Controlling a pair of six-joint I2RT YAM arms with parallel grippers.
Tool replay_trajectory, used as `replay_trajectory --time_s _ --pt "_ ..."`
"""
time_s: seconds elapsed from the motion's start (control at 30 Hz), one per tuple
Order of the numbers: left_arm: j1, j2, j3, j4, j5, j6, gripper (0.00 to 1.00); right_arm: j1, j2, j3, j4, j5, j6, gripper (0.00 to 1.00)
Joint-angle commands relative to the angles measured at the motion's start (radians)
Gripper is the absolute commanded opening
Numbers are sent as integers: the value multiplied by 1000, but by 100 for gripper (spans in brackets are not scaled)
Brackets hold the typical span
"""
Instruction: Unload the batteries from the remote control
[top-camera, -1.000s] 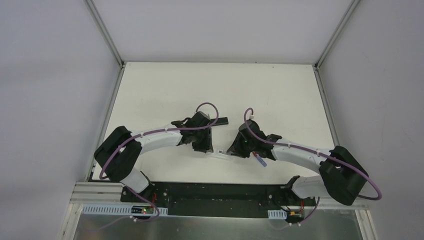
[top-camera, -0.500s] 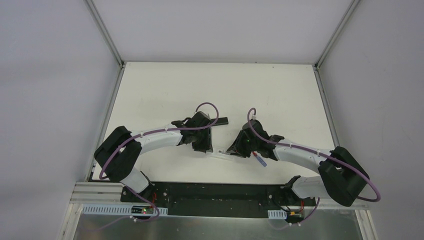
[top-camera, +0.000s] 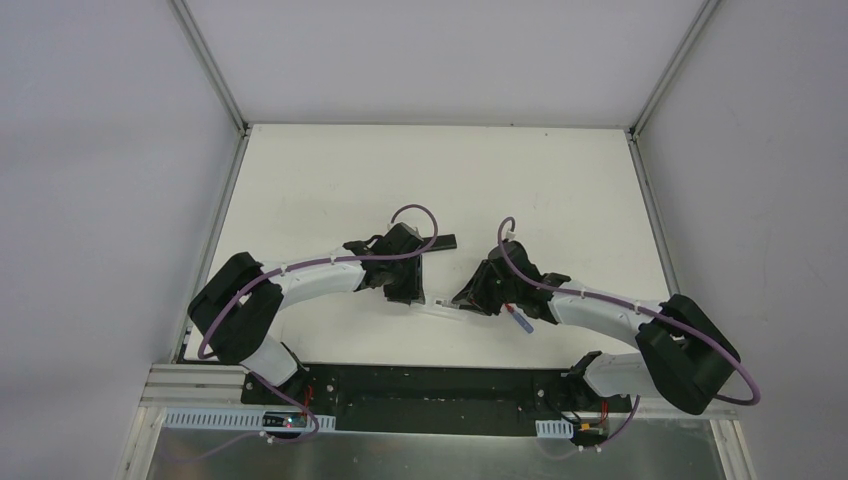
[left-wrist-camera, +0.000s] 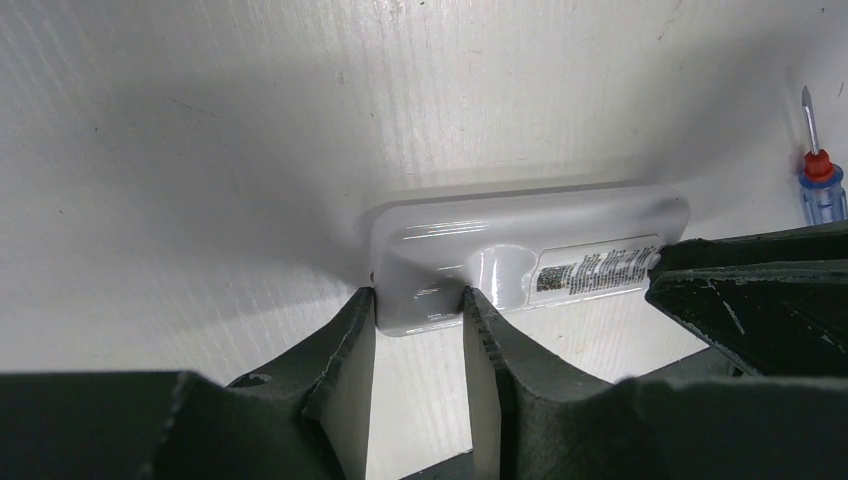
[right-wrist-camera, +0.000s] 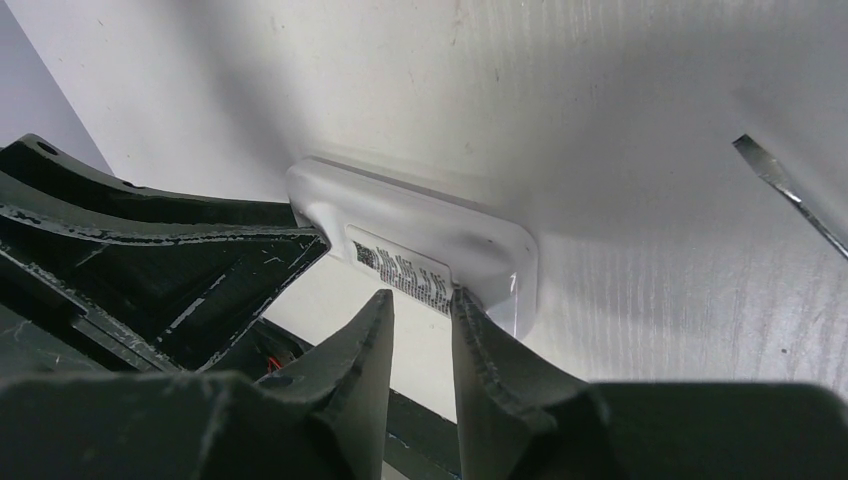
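Note:
A white remote (top-camera: 441, 309) lies back side up on the table between my two grippers. It shows a printed label and a finger recess in the left wrist view (left-wrist-camera: 520, 250) and in the right wrist view (right-wrist-camera: 420, 235). My left gripper (left-wrist-camera: 417, 300) clamps the remote's end, one fingertip at its end edge and the other in the recess. My right gripper (right-wrist-camera: 420, 298) is slightly open, its tips gripping the remote's near edge at the label. No batteries are in view.
A blue-handled screwdriver with a red collar (top-camera: 520, 320) lies just right of the right gripper; it also shows in the left wrist view (left-wrist-camera: 820, 185). A dark remote (top-camera: 441, 242) lies beyond the left gripper. The black base rail (top-camera: 440, 385) runs along the near edge.
My right wrist has shifted and turned slightly at the remote's end. The left arm and the remote have not visibly moved.

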Motion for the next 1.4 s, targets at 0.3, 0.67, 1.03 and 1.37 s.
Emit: replay_trajectory --time_s 0.3,0.67,1.03,1.37 --pt "-46 53 -13 -2 -26 -9 27 11 17 65 422 -60 99 29" --pt "-46 52 -10 -16 -45 -22 27 -20 22 70 443 -65 123 28" --pt "-46 58 -2 -29 -56 -32 27 -52 41 87 429 -68 130 28" --pt "-48 61 9 -47 -66 -30 27 -69 32 108 411 -104 130 28"
